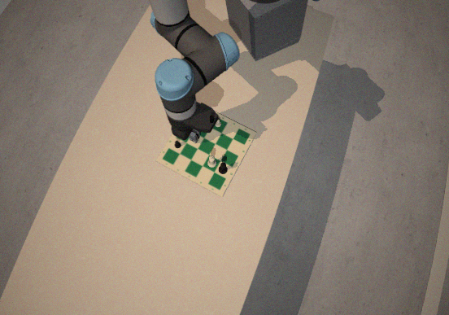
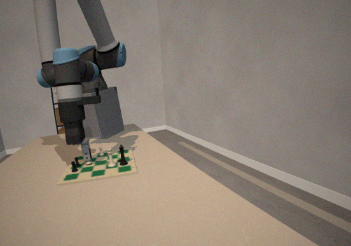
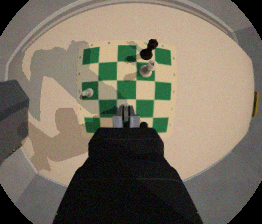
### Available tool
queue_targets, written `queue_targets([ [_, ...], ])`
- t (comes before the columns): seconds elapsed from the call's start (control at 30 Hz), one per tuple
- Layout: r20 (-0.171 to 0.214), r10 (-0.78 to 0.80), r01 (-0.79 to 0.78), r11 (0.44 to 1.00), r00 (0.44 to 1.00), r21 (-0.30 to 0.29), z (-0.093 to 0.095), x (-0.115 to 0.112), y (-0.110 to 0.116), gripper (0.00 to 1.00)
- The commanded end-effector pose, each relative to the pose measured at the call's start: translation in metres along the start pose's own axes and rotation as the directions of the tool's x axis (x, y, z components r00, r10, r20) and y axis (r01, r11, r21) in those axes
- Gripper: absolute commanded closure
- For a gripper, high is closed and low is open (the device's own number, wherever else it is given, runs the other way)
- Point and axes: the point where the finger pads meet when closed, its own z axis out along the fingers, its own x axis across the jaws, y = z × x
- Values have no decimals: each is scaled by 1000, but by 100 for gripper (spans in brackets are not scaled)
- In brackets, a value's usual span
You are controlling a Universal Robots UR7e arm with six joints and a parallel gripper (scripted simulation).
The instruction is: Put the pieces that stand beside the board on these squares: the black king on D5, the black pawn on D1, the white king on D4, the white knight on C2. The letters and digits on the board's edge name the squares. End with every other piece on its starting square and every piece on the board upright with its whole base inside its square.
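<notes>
My gripper (image 1: pixel 195 140) (image 2: pixel 87 160) (image 3: pixel 126 111) is shut on the white knight over C2. The knight's pale base (image 2: pixel 88 163) shows under the fingers, at or just above the board (image 1: pixel 163 162) (image 2: pixel 98 178); its upper part is hidden. The black king (image 1: pixel 223 168) (image 2: pixel 123 159) (image 3: pixel 147 53) stands upright on D5. The white king (image 1: pixel 211 162) (image 2: pixel 111 161) (image 3: pixel 146 71) stands upright on D4. A black pawn (image 1: pixel 177 144) (image 2: pixel 74 167) (image 3: pixel 143 125) stands on D1, partly hidden in the wrist view.
A second small black piece (image 2: pixel 77 162) stands close beside the D1 pawn and my fingers, apparently on C1. A small white piece (image 1: pixel 218 123) (image 2: pixel 101 152) (image 3: pixel 87 93) stands on A3. The grey robot pedestal (image 1: pixel 264 27) (image 2: pixel 109 113) is behind the board.
</notes>
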Motion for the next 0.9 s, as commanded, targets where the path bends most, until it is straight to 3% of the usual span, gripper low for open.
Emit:
queue_targets([
  [0.0, -2, 2, -2, 1000, 1000, 0, 0, 1, 1, 100],
  [0.87, -2, 2, -2, 1000, 1000, 0, 4, 1, 1, 100],
])
